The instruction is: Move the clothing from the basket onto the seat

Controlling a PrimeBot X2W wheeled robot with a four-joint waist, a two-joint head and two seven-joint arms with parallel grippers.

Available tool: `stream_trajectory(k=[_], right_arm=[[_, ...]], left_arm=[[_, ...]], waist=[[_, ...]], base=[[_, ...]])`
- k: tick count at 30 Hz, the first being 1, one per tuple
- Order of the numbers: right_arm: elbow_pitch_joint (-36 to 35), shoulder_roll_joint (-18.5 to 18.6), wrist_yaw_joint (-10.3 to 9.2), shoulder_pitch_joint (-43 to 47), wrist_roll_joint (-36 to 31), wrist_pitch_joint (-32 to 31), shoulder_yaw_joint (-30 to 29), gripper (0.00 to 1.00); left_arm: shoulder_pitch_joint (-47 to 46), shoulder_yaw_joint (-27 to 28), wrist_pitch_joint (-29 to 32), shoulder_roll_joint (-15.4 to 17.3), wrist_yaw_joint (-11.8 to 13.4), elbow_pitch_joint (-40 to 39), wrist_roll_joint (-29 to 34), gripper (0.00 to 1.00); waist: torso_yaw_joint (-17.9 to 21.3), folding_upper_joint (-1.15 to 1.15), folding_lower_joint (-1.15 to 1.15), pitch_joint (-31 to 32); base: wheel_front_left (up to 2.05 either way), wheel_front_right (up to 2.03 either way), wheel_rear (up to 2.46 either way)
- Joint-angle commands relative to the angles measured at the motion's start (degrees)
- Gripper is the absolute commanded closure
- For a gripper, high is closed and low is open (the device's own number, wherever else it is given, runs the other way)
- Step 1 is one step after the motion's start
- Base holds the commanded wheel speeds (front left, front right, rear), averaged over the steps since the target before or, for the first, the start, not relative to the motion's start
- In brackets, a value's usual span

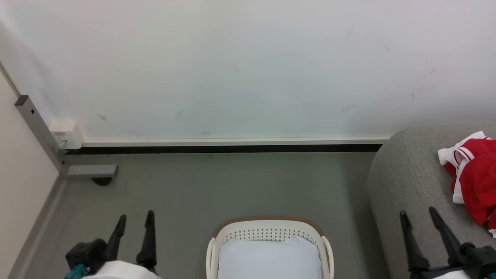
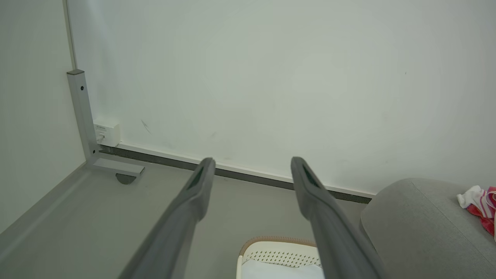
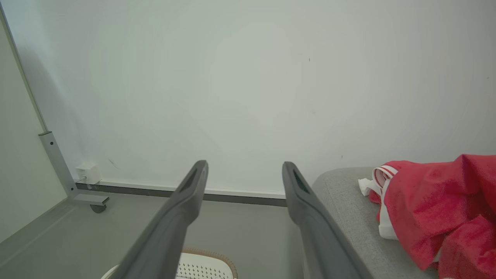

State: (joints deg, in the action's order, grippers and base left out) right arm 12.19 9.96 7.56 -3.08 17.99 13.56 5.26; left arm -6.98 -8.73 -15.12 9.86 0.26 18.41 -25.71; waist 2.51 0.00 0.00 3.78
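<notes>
Item: clothing lay on seat, basket showed just its liner, so I judged the job done; left claw and right claw stood wide, empty.

No text can be read; the label on the wall box is blurred
</notes>
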Motion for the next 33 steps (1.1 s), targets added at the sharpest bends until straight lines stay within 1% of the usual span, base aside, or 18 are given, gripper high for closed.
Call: stream_trajectory(k=[1,5,11,15,23,33], right_arm=[[1.47,-0.29,-0.15,0.14,0.19,0.81,0.68,0.00],[3.88,-1.20,-0.15,-1.25,0.55,1.38,1.66,0.00],[5.13,-2.00,-0.14,-1.80,0.45,1.64,2.83,0.00],[4.46,-2.33,-0.15,-2.05,0.61,1.67,2.86,0.00],[4.34,-2.81,-0.15,-2.35,0.97,1.64,2.32,0.00],[4.40,-3.13,-0.15,-2.69,1.29,1.65,2.45,0.00]], left_arm=[[0.90,1.09,-0.03,-0.62,-0.15,0.70,2.63,0.00],[1.62,3.48,-0.03,-2.27,-1.21,1.48,6.23,0.00],[1.61,5.90,-0.03,-4.25,-3.22,1.86,10.04,0.00],[1.54,7.24,-0.03,-5.14,-4.28,2.27,11.14,0.00],[1.03,8.95,-0.03,-6.10,-5.58,3.28,12.36,0.00],[0.57,10.35,-0.03,-6.64,-6.54,3.80,13.72,0.00]], waist=[[-0.03,0.00,0.00,-0.09],[-0.06,0.00,0.00,-0.22],[-0.32,0.00,0.00,-0.32],[-0.25,0.00,0.00,-0.34],[0.05,0.00,0.00,-0.28],[0.24,0.00,0.00,-0.22]], base=[[0.00,0.00,0.00],[0.00,0.00,0.00],[0.00,0.00,0.00],[0.00,0.00,0.00],[0.00,0.00,0.00],[0.00,0.00,0.00]])
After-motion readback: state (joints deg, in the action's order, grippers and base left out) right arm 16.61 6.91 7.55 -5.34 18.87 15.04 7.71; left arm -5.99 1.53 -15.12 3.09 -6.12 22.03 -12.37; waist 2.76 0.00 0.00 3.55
